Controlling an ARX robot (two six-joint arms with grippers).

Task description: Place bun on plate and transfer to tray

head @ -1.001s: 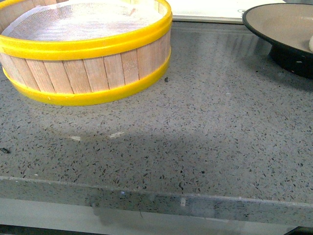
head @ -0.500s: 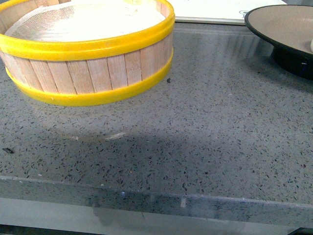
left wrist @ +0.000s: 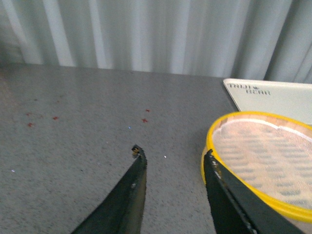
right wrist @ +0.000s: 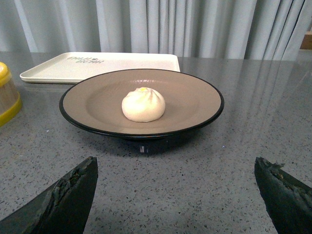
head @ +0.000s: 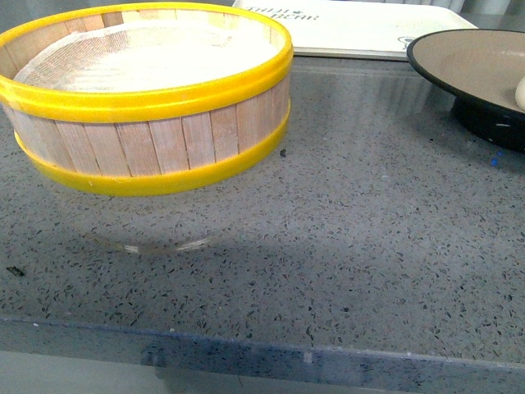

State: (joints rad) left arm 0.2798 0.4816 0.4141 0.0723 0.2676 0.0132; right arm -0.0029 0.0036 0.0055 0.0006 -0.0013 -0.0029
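Note:
The cream-white bun sits in the middle of the brown, black-rimmed plate, which stands on the grey stone counter. In the front view the plate is at the right edge with a sliver of the bun showing. The white tray lies flat behind the plate, also seen at the back in the front view and in the left wrist view. My right gripper is wide open, short of the plate with counter between. My left gripper is open beside the steamer basket, holding nothing.
A wooden steamer basket with yellow rims stands at the left of the counter, with only its liner inside; its rim touches or nearly touches one left fingertip. The counter's front edge runs along the bottom. Grey curtains hang behind.
The front view has tilted upward: basket and plate sit lower in the picture and more of the tray shows at the back. The dark shadow on the counter has faded.

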